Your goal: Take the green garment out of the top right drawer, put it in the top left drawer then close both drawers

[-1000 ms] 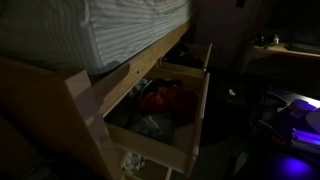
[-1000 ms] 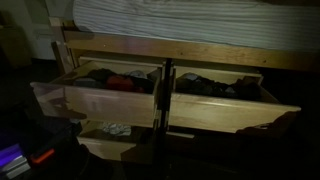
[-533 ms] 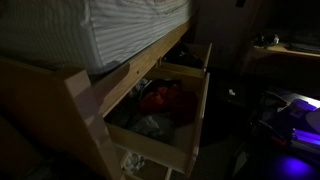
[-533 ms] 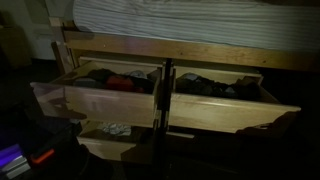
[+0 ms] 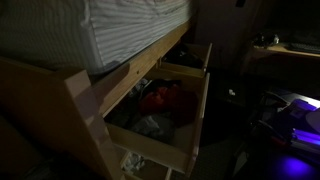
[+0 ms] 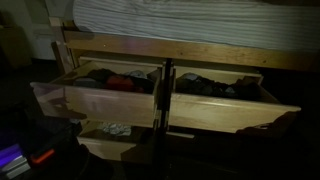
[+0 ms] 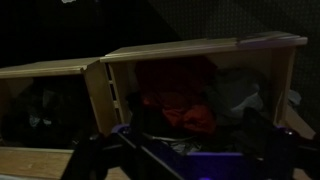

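The scene is very dim. Both top drawers stand pulled out under the bed in an exterior view: one drawer holds a red garment and dark clothes, its twin holds dark clothes. No garment reads clearly as green. In the wrist view, the drawer with the red garment and a grey garment lies right below my gripper. Its dark fingers stand apart, open and empty, above the clothes. The second drawer is beside it. My gripper does not show in either exterior view.
A lower pale wood drawer is also open, with cloth inside. A striped mattress lies on the wooden bed frame above the drawers. Purple light glows on equipment beside the drawers. A dark table stands behind.
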Controlling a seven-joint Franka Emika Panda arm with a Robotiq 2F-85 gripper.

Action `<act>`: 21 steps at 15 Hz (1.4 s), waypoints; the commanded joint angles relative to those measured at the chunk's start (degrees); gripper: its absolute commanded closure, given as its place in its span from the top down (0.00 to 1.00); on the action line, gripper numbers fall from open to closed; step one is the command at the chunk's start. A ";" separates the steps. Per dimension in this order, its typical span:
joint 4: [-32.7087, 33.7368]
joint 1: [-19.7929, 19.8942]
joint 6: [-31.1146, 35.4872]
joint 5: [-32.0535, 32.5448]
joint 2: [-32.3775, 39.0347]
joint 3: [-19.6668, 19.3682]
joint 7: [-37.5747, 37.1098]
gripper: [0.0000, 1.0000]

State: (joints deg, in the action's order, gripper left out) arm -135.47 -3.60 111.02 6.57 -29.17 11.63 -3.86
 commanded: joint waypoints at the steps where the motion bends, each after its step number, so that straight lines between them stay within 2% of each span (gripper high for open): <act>1: 0.17 -1.16 -0.24 0.54 0.16 -0.95 -0.48 1.00; 10: -0.06 -0.91 0.43 1.18 -0.02 -0.69 -1.12 1.00; 11: -1.43 -0.09 -8.97 2.74 -9.41 -2.42 0.91 1.00; 12: -4.17 1.61 -6.68 6.07 -11.46 -2.02 -2.79 1.00; 17: -8.80 7.90 -7.15 21.31 -23.35 -9.06 -2.10 1.00; 19: -6.15 11.81 -11.93 23.98 -23.92 -13.60 -1.04 1.00; 20: -3.87 12.21 -15.86 22.86 -23.19 -17.29 2.88 1.00; 21: -5.17 10.12 -11.97 22.52 -23.12 -13.65 -0.76 1.00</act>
State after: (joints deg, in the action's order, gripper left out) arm -140.79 6.41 98.94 29.29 -52.44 -2.41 -4.60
